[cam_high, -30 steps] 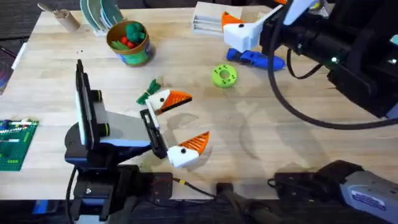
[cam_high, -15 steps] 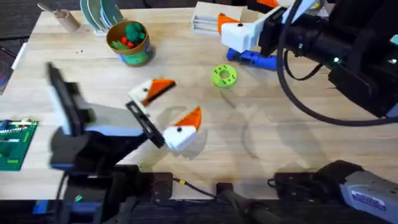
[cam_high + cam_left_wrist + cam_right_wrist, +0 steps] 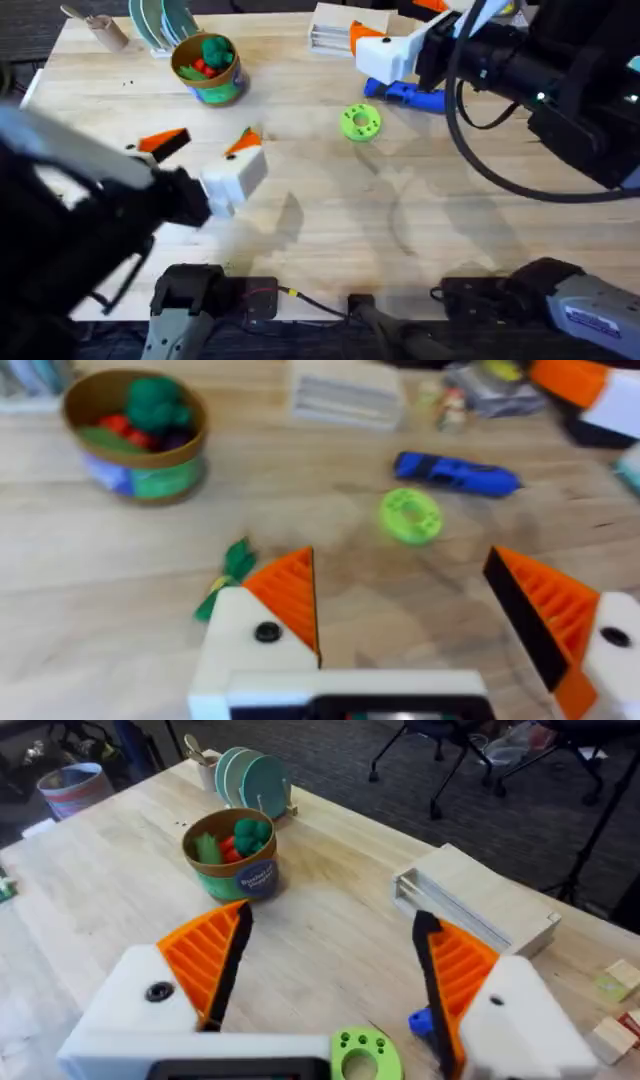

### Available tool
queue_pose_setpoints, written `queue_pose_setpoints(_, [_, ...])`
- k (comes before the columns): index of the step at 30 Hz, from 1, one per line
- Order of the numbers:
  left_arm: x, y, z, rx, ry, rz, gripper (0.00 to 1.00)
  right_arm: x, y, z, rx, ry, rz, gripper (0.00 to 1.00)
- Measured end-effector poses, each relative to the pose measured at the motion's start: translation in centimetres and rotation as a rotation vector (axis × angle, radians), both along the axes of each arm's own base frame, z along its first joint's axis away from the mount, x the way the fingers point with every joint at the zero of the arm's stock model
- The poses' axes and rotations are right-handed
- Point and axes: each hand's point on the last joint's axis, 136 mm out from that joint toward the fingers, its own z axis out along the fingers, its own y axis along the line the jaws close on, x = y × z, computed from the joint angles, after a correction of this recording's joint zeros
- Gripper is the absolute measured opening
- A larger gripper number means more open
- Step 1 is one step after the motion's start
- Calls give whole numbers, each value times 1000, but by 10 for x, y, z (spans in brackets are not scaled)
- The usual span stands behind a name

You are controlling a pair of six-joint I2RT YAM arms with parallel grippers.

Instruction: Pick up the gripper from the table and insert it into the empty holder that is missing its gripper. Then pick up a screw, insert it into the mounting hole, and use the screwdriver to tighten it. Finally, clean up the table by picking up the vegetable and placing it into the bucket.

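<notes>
Well, the wooden table [image 3: 330, 230] stretches wide, and the left arm looms big, dark and blurred at the lower left of the overhead view. Its left gripper [image 3: 205, 150] hangs with its 2 orange-padded fingers spread wide and nothing between them. In the left wrist view the green vegetable [image 3: 226, 576] lies on the wood just beside one orange finger [image 3: 288, 600]. Across the far right, the right gripper [image 3: 375, 40] hovers with fingers parted, holding nothing, right above the blue screwdriver [image 3: 412, 95], which lies flat on the table. At the back left stands the bucket [image 3: 207, 68] with toy food inside. Between everything, the lime-green disc [image 3: 360, 122] sits alone, close to the screwdriver.
</notes>
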Motion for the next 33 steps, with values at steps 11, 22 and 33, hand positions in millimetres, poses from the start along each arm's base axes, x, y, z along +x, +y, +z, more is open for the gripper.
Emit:
queue_pose_setpoints(11, [47,23,-62,255,386,-40,993,0,0,0,0,1,0,994])
queue_pose_setpoints(22, [96,36,-117,333,542,-32,993,-2,2,0,6,4,18,994])
queue_pose_setpoints(33, [121,39,-174,379,662,-84,993,-3,3,0,7,5,22,994])
